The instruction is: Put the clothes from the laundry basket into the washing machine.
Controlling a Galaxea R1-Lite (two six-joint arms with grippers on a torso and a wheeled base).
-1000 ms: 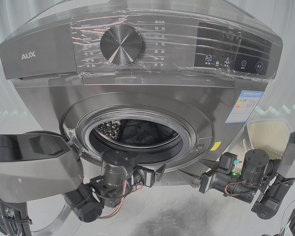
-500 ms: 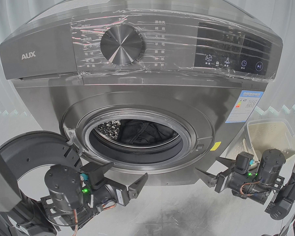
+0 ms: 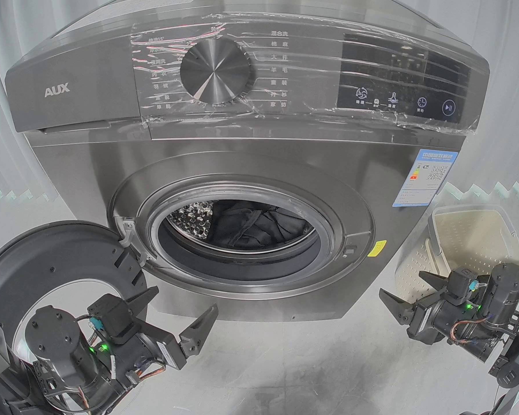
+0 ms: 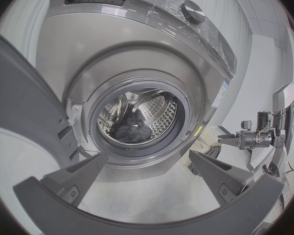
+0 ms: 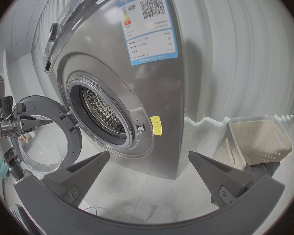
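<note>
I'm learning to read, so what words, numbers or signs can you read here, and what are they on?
"AUX": drawer front of the washing machine.
Chinese words around the dial: too small to read surely.
Blue label: QR code, coloured arrows; print too small.
Yellow sticker: blurred.
Touch panel: icons; captions too small.

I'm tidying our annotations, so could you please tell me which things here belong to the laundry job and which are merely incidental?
Job: washing machine, open door, dark clothes in the drum, laundry basket, left gripper, right gripper.
Incidental: energy label, yellow sticker, plastic film, curtain.
</note>
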